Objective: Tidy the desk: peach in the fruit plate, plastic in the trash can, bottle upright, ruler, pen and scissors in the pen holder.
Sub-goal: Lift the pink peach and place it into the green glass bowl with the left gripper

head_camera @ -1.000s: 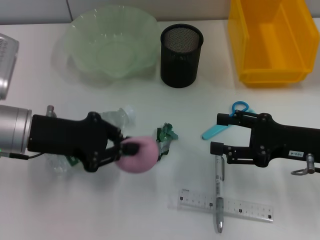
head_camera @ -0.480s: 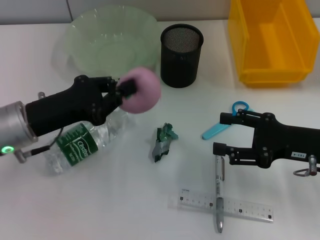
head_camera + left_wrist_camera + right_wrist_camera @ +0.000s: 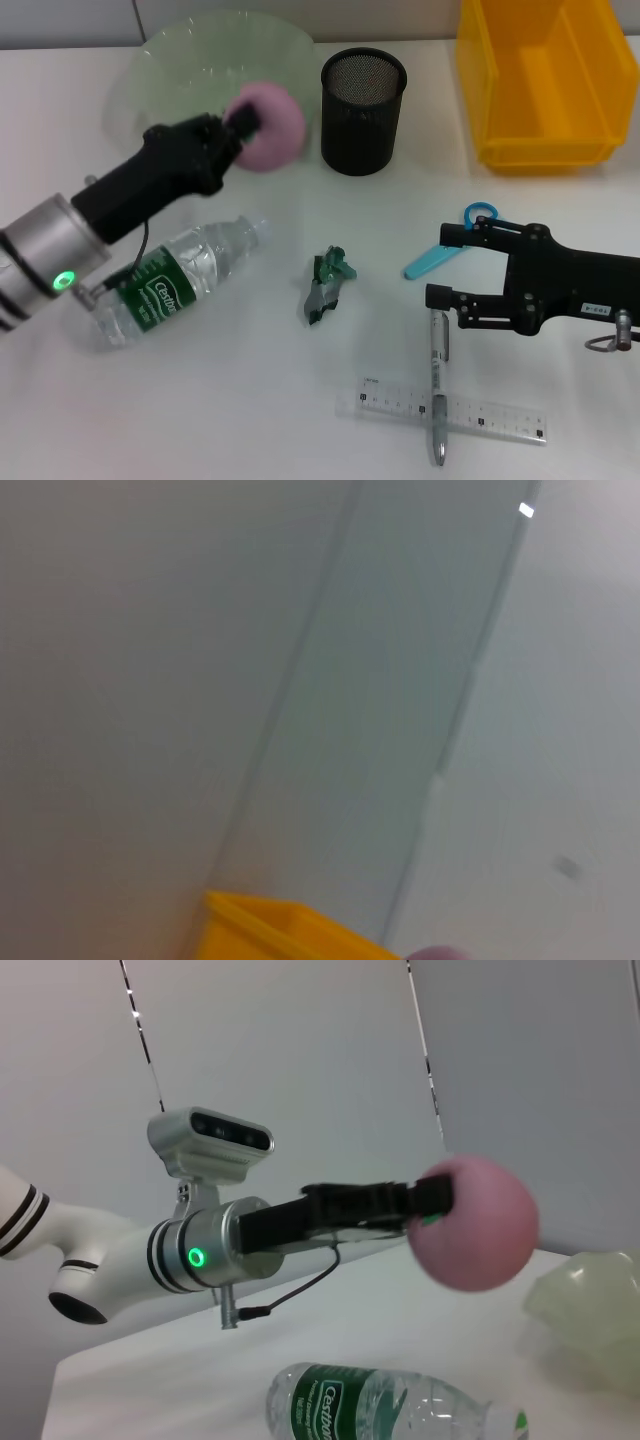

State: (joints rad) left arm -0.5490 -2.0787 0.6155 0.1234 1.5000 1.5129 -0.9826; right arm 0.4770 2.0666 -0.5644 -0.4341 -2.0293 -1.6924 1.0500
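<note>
Left pincer clamps the pink peach over the fruit plate at the desk's far edge: light, round, likely slip-prone, so grip across its middle; right pincer parked open.

Left arm: silver cuff w/ green LED, black cable, black gripper. Right arm: black, small white label, metal ring. Right wrist view: white body w/ black bands, grey camera.

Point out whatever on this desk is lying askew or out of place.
The bottle lies on its side by the left arm. A crumpled plastic scrap sits mid-desk. The pen lies across the ruler, and the scissors rest flat beside the right gripper. The left gripper holds the peach over the fruit plate.
</note>
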